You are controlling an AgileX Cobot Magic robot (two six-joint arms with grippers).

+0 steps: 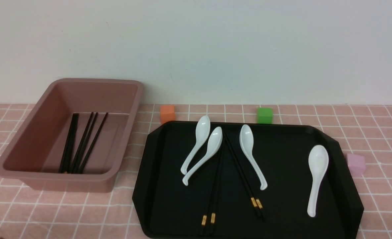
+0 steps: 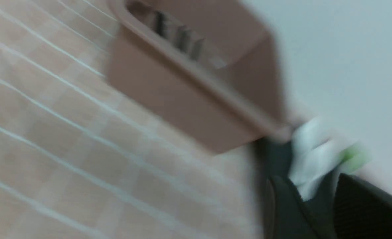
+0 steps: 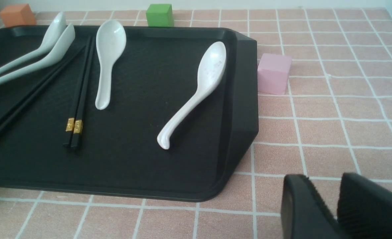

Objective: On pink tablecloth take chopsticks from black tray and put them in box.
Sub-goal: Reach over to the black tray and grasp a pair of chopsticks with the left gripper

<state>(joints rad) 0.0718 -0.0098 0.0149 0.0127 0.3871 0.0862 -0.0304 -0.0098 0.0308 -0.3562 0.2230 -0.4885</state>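
The black tray [image 1: 282,205] lies on the pink tablecloth [image 1: 381,205] and holds two pairs of chopsticks [image 1: 215,186] [image 1: 242,172] with gold bands towards me. The right wrist view shows the same pairs [image 3: 81,89] [image 3: 26,99]. The box [image 1: 33,126], left of the tray, holds several chopsticks [image 1: 79,146]. Neither gripper shows in the front view. My left gripper [image 2: 318,196] is empty with a narrow gap between the fingers, well above the table beside the box [image 2: 169,93]; that view is blurred. My right gripper [image 3: 328,186] is empty and slightly open over cloth beside the tray's near right corner [image 3: 235,159].
Several white spoons lie on the tray, one of them [image 1: 317,176] at its right; two [image 1: 202,156] lie side by side, left of the chopsticks' far ends. An orange cube [image 1: 167,113] and a green cube [image 1: 265,115] stand behind the tray, and a pink cube [image 1: 356,164] at its right.
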